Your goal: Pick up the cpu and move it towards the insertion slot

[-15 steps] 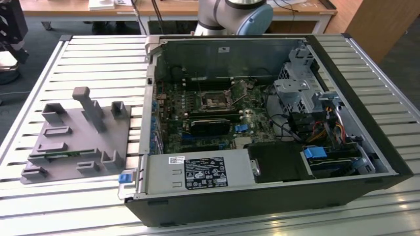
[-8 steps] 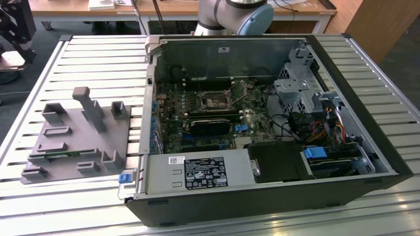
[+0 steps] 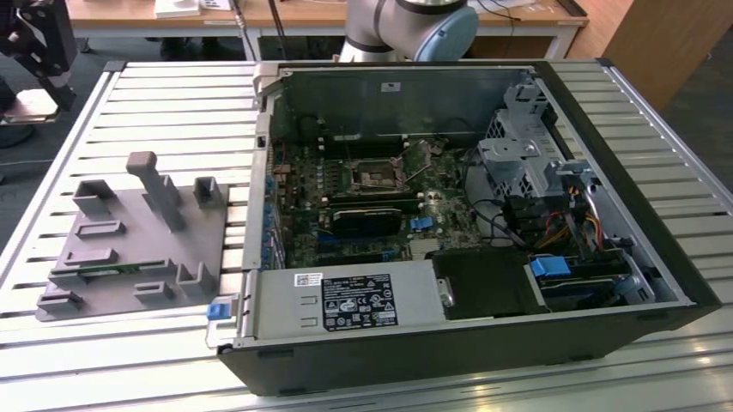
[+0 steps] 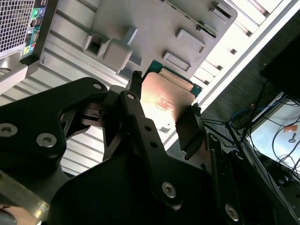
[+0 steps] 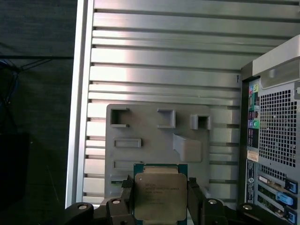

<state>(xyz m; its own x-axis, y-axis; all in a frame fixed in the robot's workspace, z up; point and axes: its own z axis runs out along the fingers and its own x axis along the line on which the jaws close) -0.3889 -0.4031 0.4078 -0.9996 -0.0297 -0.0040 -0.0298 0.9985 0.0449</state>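
Note:
The cpu (image 5: 159,196), a flat square chip with a silvery top and thin green-tan rim, sits between the black fingers of my gripper (image 5: 159,200), which is shut on its two opposite edges. The second wrist view shows the cpu (image 4: 166,96) held the same way in the gripper (image 4: 165,93). In the exterior view the gripper (image 3: 40,84) hangs with the cpu (image 3: 31,106) at the far left, above the table's edge and beyond the grey tray (image 3: 126,245). The insertion slot (image 3: 376,176), a black square socket with a metal frame, lies on the green motherboard inside the open case.
The open computer case (image 3: 458,343) fills the exterior view's right, with drive cages and cables around the motherboard. The grey tray (image 5: 154,140) has raised posts and a narrow green memory stick (image 3: 115,269). The slatted aluminium table (image 3: 172,112) ends near the gripper.

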